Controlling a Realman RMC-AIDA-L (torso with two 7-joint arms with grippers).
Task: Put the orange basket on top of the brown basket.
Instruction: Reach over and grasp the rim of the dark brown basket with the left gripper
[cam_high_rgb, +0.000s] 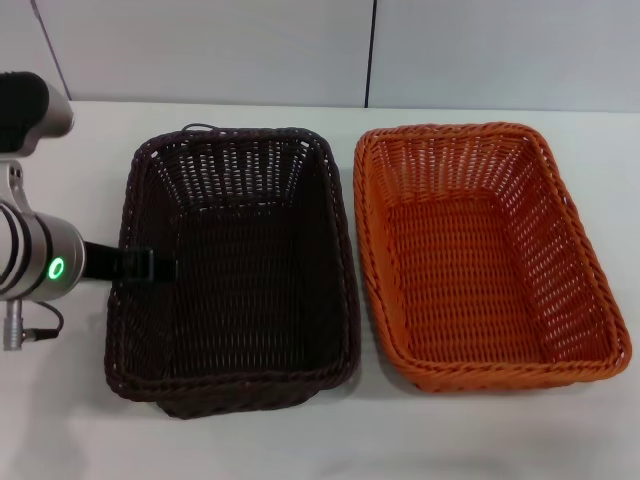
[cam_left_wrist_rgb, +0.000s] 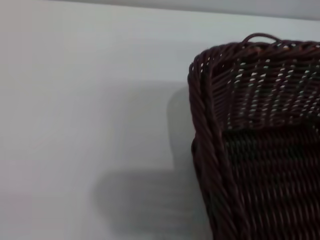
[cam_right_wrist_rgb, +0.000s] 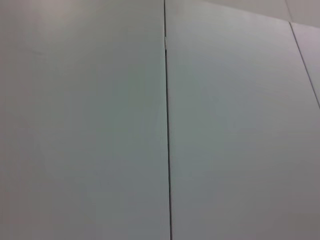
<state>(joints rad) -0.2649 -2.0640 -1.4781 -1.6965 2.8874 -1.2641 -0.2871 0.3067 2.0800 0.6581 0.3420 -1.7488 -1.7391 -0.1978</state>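
Nothing of the stacking is done yet, judging by how things lie: the orange basket sits flat on the white tabletop on the robot's right, and the brown basket sits just beside it on the left, their long braided rims running side by side with a narrow strip of tabletop between them. Both are upright and hold nothing. The left pincer reaches in from the left edge of the head view and lies at the brown basket's left rim, its dark tip over or against the braid; whether it touches or grips that rim I cannot tell, nor whether it is wide or narrow. The left wrist view shows only a corner of the brown basket and bare tabletop, with no fingers. The right pincer is out of sight; its wrist camera looks at pale wall panels with a dark seam. All that is left, then, is the whole job: grasping the orange basket, lifting it clear, carrying it over and setting it down on the brown one.
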